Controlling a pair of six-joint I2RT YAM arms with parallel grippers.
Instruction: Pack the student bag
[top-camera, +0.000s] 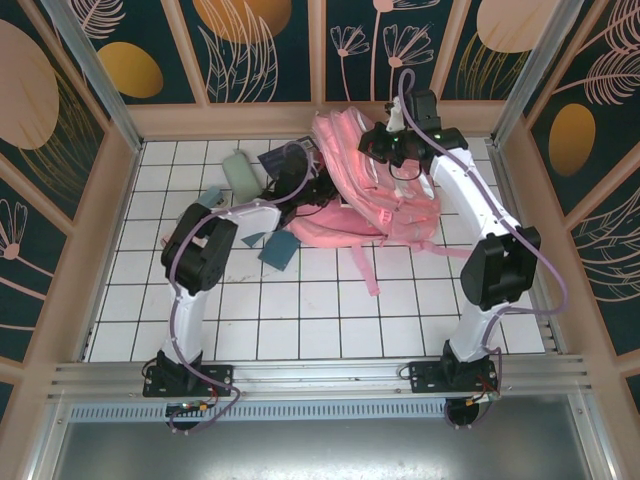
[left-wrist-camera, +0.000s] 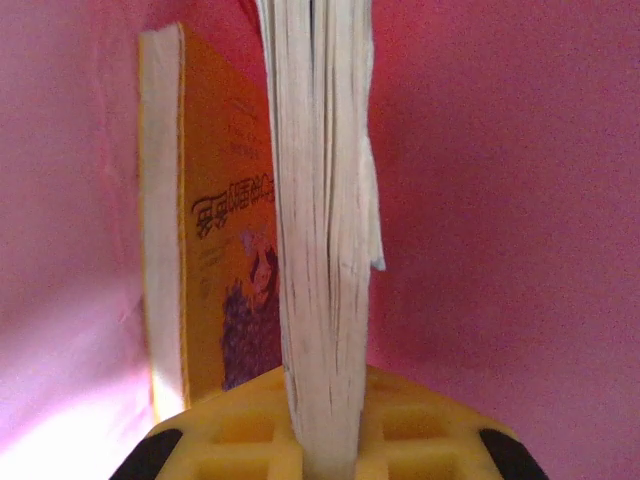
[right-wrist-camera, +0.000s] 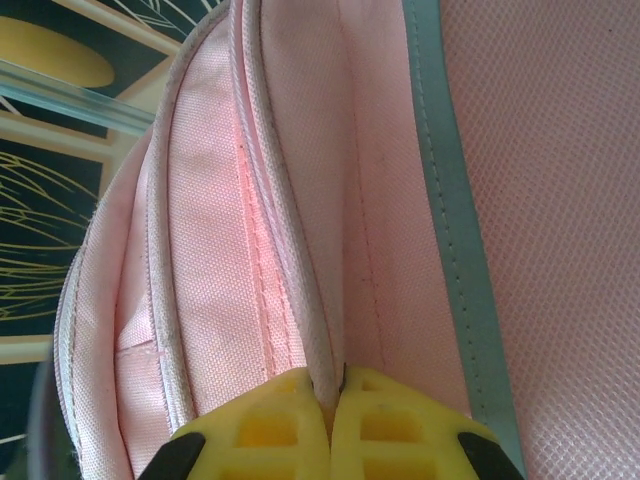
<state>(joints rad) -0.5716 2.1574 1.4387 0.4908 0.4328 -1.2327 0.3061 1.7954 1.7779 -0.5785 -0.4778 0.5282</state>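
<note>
**Item 1, student bag** (top-camera: 385, 205): pink, on the white-tiled table (top-camera: 300, 310) at upper centre of the overhead frame. Its long axis runs from upper left to lower right. I judge that its mouth faces left.

**Item 2, left gripper** (left-wrist-camera: 325, 445): clamped on the page edge of a thick book (left-wrist-camera: 325, 200). In the wrist view the book's long axis runs straight up the frame, away from the fingers. Pink lining shows on both sides, so I judge it is already inside the mouth. An orange book (left-wrist-camera: 215, 270) stands just to its left, roughly parallel; I cannot tell whether they touch.

**Item 3, right gripper** (right-wrist-camera: 335, 405): pinched shut on a fabric seam of the bag, left of the grey reflective strip (right-wrist-camera: 450, 200). I take it to be holding the mouth up.

**Governing relation:** the bag's depth lies dead ahead of the left gripper, the arm nearer the opening. Any push should follow the book's own axis.

**Not legible:** the bag's floor, how deep the book sits, and its cover.
</note>
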